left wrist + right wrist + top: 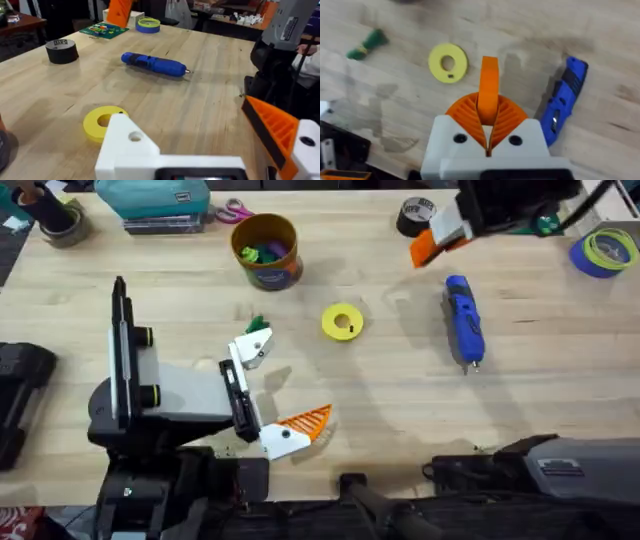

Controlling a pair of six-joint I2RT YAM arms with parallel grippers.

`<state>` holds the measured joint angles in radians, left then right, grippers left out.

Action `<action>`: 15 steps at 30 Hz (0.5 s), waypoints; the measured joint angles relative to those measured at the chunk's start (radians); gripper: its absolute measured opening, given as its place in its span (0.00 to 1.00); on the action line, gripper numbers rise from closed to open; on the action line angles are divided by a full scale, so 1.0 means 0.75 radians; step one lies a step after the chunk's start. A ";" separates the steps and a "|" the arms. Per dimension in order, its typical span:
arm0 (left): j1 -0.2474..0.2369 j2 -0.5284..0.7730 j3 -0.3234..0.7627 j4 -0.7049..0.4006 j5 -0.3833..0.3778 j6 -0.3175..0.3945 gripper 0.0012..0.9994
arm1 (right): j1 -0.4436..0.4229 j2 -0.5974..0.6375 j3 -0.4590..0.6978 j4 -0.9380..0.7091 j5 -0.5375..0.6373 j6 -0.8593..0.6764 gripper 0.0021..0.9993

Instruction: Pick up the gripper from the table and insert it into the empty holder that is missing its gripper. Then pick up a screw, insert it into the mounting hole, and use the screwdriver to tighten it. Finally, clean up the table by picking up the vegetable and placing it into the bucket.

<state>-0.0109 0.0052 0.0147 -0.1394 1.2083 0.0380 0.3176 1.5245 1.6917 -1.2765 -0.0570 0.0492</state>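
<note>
My right gripper [432, 242] hovers at the far right, shut on the orange ribbed gripper [489, 82], which sticks out beyond its pads. My left gripper [278, 385] is open near the front. Its far finger is the bare white holder [250, 348] [130, 145], and its near finger carries an orange tip [305, 420]. The green vegetable [258, 326] [367, 44] lies just beyond the holder. The blue screwdriver [463, 320] [155, 63] lies on the table right of centre. The orange-tan bucket [267, 250] stands at the back with colourful bits inside. The screw is on the yellow ring disc.
A yellow ring disc [342, 321] lies mid-table between the vegetable and the screwdriver. A black tape roll [415, 215] and a blue-and-yellow tape roll [603, 252] sit at the back right. A teal box [155, 200], pink scissors [232, 212] and another tape roll [62, 222] line the back left.
</note>
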 joint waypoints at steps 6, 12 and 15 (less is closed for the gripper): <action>0.000 0.000 0.000 0.000 0.000 0.000 0.99 | 0.000 -0.099 -0.051 0.177 -0.123 0.025 0.01; 0.000 0.000 0.000 0.000 0.000 0.000 0.99 | -0.003 -0.204 -0.264 0.446 -0.256 0.036 0.01; 0.000 0.000 0.000 0.000 0.000 0.000 0.99 | -0.006 -0.249 -0.416 0.675 -0.382 0.041 0.01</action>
<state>-0.0109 0.0051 0.0147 -0.1394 1.2083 0.0380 0.3134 1.3376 1.3793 -0.7705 -0.3436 0.0803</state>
